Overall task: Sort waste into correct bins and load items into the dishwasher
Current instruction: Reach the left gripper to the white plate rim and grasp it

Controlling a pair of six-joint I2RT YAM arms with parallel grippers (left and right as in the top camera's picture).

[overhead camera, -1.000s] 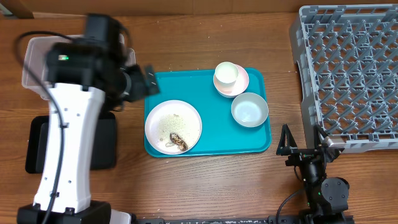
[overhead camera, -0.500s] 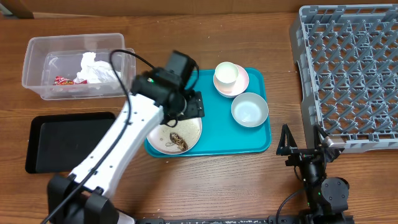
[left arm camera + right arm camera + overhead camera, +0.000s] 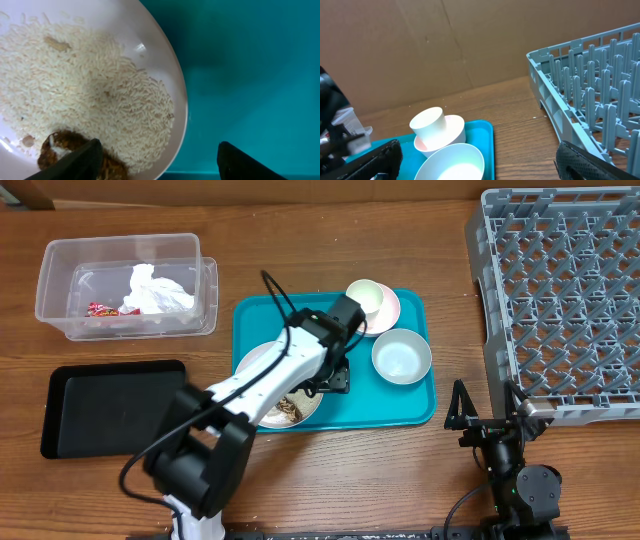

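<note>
Two robot arms work at a wooden worktop [image 3: 370, 470]. We see the left arm reach out over a teal tray [image 3: 400, 405], with the left claw [image 3: 157, 160] hanging above the large white plate [image 3: 255, 375] that sits on the tray. This claw is spread wide. One finger is over the food, the other over bare teal, and the plate's rim passes between them (we cannot tell whether either finger touches). The plate carries the food scraps [image 3: 90, 95]: a spread of white rice grains with a brown lump at one edge.

On the same tray, apart from the plate, stand the pale blue-grey bowl [image 3: 401, 357] and the small white cup [image 3: 365, 297], the cup resting on the small pink saucer [image 3: 390, 310].

Off the tray, a clear plastic tub [image 3: 60, 280] holds the crumpled paper napkin [image 3: 155, 290] and the red wrapper [image 3: 100, 308]. A black tray [image 3: 110, 405] lies near it.

The right claw [image 3: 487, 412] is held still well above the worktop at the near edge, fingers wide apart and holding nothing, just beside the grey dish rack [image 3: 560, 300].
</note>
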